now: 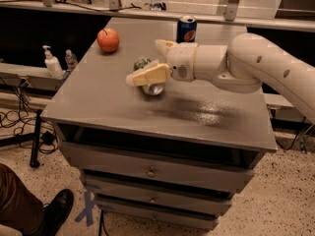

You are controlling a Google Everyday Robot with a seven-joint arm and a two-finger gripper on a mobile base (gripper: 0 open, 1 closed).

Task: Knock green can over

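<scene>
The green can (142,64) is tipped over near the middle of the grey tabletop (98,102). Its green body points away and its silver end (155,88) faces the front. My gripper (144,62) reaches in from the right and is open, with its cream fingers spread. The near finger (147,75) lies across the can and hides its middle. The far finger (165,46) sits behind the can.
A blue Pepsi can (186,29) stands upright at the back of the table, behind my wrist. A red apple (108,40) sits at the back left. Bottles (51,63) stand on a lower ledge to the left. A person's shoe (54,208) is on the floor at lower left.
</scene>
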